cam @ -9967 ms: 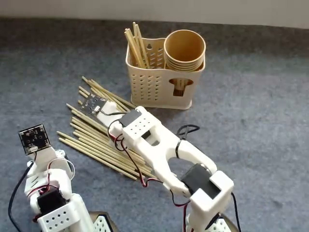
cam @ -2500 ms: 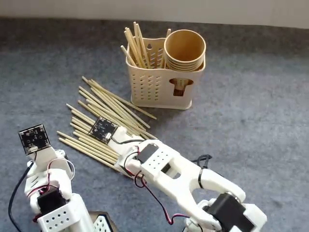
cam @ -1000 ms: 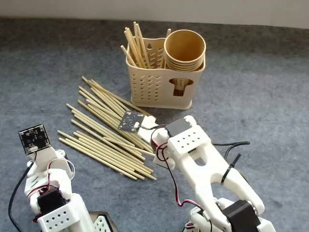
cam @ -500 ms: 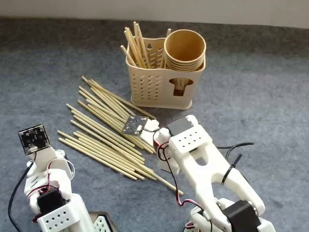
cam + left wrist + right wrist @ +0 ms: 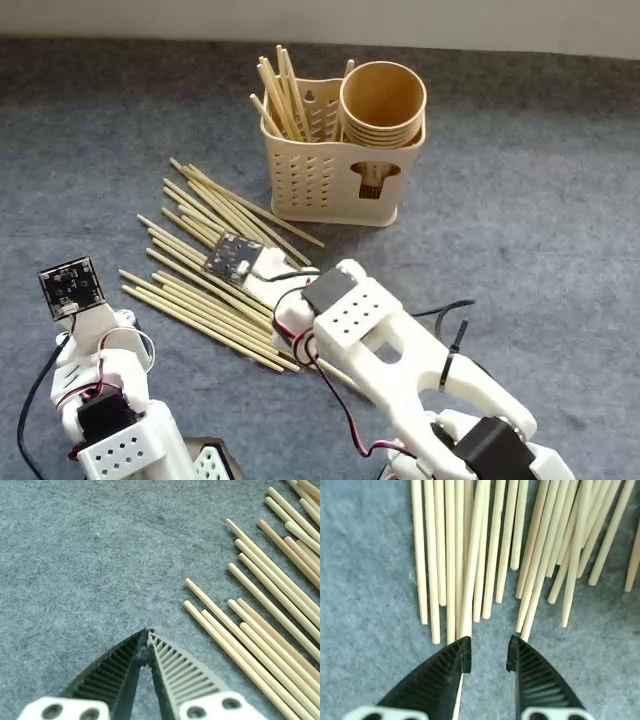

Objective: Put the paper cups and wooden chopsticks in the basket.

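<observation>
A cream slotted basket [image 5: 330,175] stands at the back with stacked paper cups [image 5: 382,100] and a few wooden chopsticks [image 5: 280,95] upright in it. Many loose chopsticks [image 5: 205,270] lie in a pile on the grey carpet in front of it. My right arm [image 5: 350,320] hangs low over the near end of the pile. In the right wrist view my right gripper [image 5: 487,655] is open at the chopstick ends [image 5: 470,570], with one stick running under one finger. My left gripper [image 5: 147,632] is shut and empty, beside the pile's edge [image 5: 250,630].
Grey carpet [image 5: 540,230] covers the table, with free room to the right of the basket and at the far left. My left arm [image 5: 95,385] stands at the near left corner. Loose cables [image 5: 450,315] trail off my right arm.
My right arm has moved to over the pile's near end. The left arm has not moved.
</observation>
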Controlling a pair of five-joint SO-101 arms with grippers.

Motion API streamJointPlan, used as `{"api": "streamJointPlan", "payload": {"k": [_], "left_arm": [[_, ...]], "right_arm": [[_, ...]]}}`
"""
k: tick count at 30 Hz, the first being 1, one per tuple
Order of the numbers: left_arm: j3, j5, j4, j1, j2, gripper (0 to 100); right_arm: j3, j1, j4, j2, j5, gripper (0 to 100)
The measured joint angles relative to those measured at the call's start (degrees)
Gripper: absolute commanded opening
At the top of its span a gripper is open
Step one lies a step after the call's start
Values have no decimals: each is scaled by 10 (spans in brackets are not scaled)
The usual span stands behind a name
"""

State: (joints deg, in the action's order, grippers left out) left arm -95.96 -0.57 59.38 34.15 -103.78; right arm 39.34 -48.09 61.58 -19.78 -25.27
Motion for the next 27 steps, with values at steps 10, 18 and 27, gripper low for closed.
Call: {"api": "streamJointPlan", "payload": {"k": [10,18,27], "left_arm": [[0,0,0,0,0,11],[0,0,0,0,0,11],[0,0,0,0,0,11]], "right_arm": [[48,-33,-98,0,33,126],[78,-36,-155,0,33,94],[78,-37,-164,61,33,91]]}}
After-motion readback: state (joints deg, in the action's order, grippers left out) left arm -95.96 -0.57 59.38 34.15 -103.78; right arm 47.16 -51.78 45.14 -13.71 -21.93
